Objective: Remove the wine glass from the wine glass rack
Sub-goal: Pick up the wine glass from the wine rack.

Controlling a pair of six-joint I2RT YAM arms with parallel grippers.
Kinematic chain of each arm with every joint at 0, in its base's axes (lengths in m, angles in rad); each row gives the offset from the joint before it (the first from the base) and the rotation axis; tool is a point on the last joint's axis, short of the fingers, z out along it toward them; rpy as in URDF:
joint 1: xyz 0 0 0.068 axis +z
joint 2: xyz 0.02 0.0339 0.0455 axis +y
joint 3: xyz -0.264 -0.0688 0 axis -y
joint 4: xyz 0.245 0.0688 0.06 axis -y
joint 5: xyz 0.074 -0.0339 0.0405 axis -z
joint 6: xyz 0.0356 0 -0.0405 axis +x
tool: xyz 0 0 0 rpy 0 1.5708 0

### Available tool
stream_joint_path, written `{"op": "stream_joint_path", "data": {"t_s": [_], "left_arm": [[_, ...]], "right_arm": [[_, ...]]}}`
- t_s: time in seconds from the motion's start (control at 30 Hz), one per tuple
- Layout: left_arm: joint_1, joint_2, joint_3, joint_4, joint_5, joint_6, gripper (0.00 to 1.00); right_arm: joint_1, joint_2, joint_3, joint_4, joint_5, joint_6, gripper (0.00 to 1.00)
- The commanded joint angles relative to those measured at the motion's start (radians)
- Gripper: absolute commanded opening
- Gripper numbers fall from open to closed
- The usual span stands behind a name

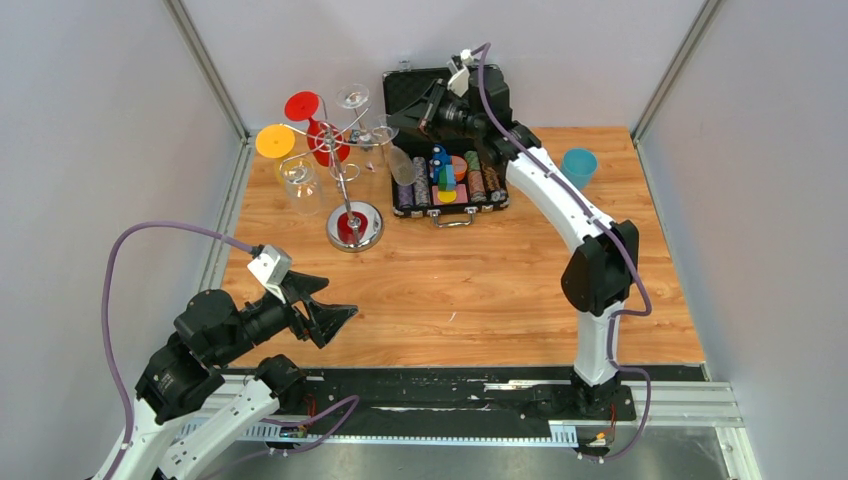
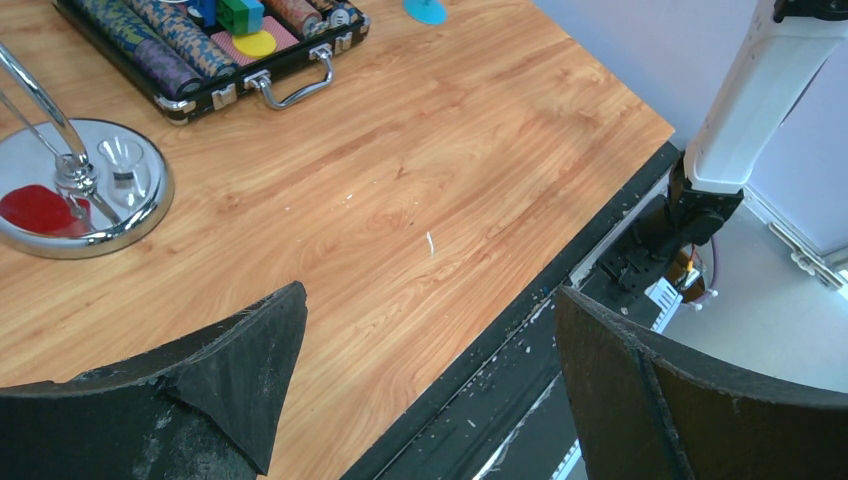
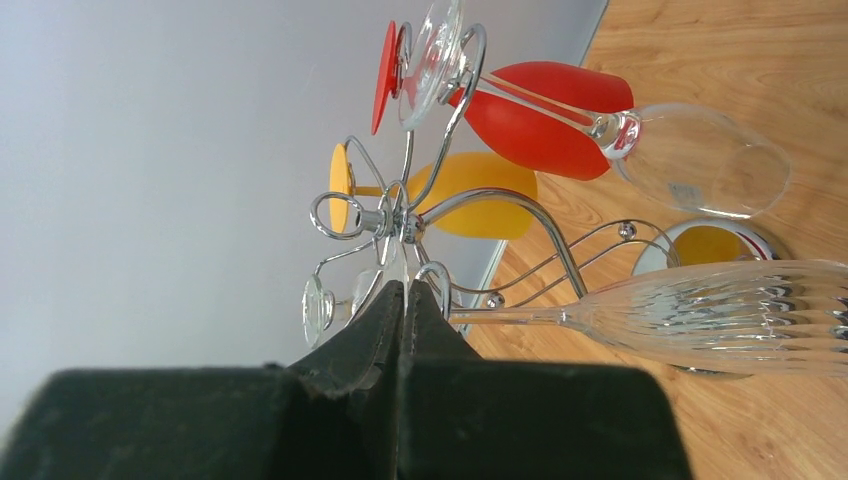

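Observation:
The wine glass rack [image 1: 343,190] is a chrome stand with a round mirrored base, at the back left of the table; several glasses hang from its curled arms [image 3: 395,220]. My right gripper [image 1: 394,128] reaches to the rack's right side. In the right wrist view this gripper [image 3: 405,290] is shut, with the thin foot of a ribbed clear wine glass [image 3: 720,315] pinched edge-on between the fingertips. The glass's stem lies beside a curled wire arm, and its bowl [image 1: 402,165] hangs tilted over the table. My left gripper [image 1: 335,322] [image 2: 430,295] is open near the table's front edge and holds nothing.
A red glass [image 3: 540,115], a yellow glass [image 3: 470,195] and a smooth clear glass [image 3: 700,160] also hang on the rack. An open black chip case [image 1: 445,185] stands right of the rack, and a blue cup [image 1: 578,165] at the back right.

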Motion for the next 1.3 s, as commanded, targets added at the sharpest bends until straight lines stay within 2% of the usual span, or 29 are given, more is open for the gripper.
{"op": "stream_joint_path", "data": {"t_s": [0.0, 0.5, 1.27], "left_arm": [[0.002, -0.009, 0.004, 0.006, -0.012, -0.007, 1.00], [0.002, -0.011, 0.004, 0.006, -0.012, -0.007, 1.00], [0.002, -0.009, 0.005, 0.006, -0.009, -0.007, 1.00]], "right_arm": [[-0.005, -0.075, -0.019, 0.061, 0.003, 0.015, 0.00], [0.019, -0.118, -0.066, 0.086, -0.032, 0.014, 0.00], [0.059, 0.050, 0.171, 0.023, -0.013, 0.055, 0.00]]}}
